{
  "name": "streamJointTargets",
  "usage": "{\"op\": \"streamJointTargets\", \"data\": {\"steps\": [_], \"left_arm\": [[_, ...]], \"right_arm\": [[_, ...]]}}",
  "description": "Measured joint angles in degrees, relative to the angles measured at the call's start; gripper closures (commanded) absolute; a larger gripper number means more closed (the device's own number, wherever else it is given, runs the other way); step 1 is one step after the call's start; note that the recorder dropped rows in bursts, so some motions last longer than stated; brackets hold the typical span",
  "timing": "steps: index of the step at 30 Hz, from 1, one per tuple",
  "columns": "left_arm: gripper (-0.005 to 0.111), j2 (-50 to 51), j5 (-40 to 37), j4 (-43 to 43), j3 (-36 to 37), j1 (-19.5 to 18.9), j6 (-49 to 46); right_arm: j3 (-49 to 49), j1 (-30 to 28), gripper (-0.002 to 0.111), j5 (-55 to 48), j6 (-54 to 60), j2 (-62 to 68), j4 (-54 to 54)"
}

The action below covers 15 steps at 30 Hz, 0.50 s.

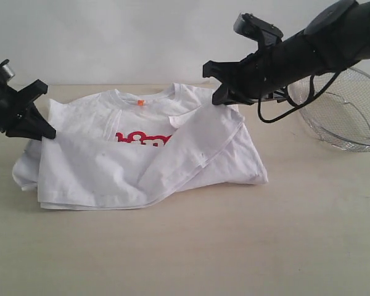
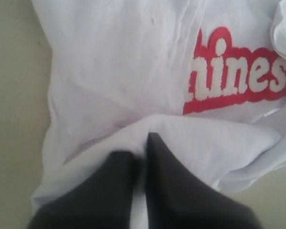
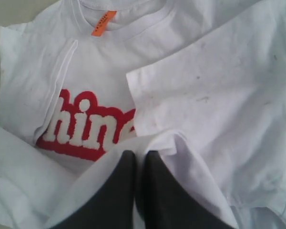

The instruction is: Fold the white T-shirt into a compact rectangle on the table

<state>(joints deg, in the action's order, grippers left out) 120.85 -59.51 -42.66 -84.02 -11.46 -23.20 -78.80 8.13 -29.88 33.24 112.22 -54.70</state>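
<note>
Count: one white T-shirt (image 1: pixel 142 166), two claws, one table (image 1: pixel 234 246), one wire basket (image 1: pixel 342 117).
Left gripper (image 1: pixel 48 133): jaws pinched together, white shirt fold between them.
Right gripper (image 1: pixel 221 98): same, jaws tight on shirt fold.
Just beyond both claws: red lettering (image 1: pixel 145 139), partly covered by folded-over cloth.
Further past right gripper: one orange tag (image 3: pixel 104 23) at collar.
Shirt lies rumpled on table, between claws.
</note>
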Motion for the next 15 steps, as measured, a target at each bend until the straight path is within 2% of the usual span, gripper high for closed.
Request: {"op": "streamJointTargets", "data": {"steps": [9,15], "left_arm": [[0.102,3.6,-0.2,0.0,-9.5,0.0,0.8],[0.102,3.8,0.4,-0.1,-11.8,0.0,2.1]], "right_arm": [[-0.5,0.0,0.108,6.3,-0.4,2.0,0.1],[-7.8,0.0,0.108,7.0,-0.6,6.1,0.0]]}}
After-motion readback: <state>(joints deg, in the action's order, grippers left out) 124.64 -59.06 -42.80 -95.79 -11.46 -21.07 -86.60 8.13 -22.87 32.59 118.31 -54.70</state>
